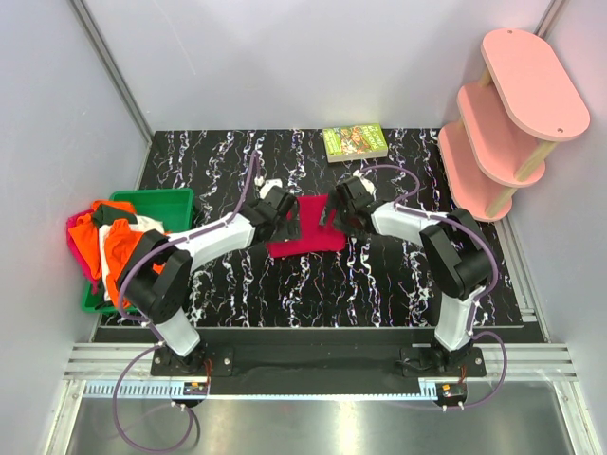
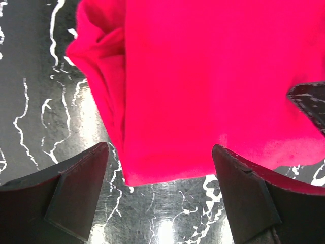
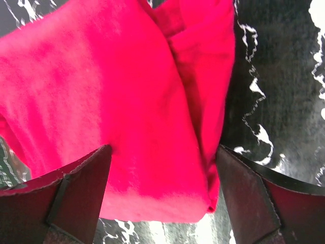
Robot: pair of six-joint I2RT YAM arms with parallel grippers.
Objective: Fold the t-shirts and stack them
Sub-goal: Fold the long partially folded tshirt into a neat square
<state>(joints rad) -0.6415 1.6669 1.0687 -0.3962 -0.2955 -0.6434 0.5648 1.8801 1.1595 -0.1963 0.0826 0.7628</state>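
1. The crimson t-shirt (image 1: 308,235) lies folded into a small, roughly square pad at the centre of the top frame, flat on the bench (image 1: 379,284) between the two tools.
2. The left tool (image 1: 288,218) stands at the pad's left edge with its jaws spread wide and nothing pinched between them.
3. In the left wrist frame this tool (image 2: 160,148) has its two dark fingers (image 2: 76,195) at the lower corners. The near corner of the crimson t-shirt (image 2: 203,91) lies in the gap between them on the bench (image 2: 30,76).
4. A bunched fold of the cloth runs down the upper left of that frame.
5. The right tool (image 1: 333,218) stands at the pad's right edge, also spread wide and gripping nothing.
6. In the right wrist frame this tool (image 3: 163,150) shows its fingers (image 3: 76,195) low on either side. The crimson t-shirt (image 3: 101,101) fills the space between them, and a layered fold runs down the middle right.
7. The marbled bench (image 3: 279,76) shows bare at the right of that frame.
8. At the far left of the top frame a green bin (image 1: 175,197) holds a heap of other t-shirts: orange (image 1: 119,245), white (image 1: 144,227) and magenta (image 1: 76,227).
9. A green-covered book (image 1: 355,142) lies at the bench's far edge, upper centre right, well apart from the pad.
10. A pink tiered shelf (image 1: 517,104) stands in the upper right corner.
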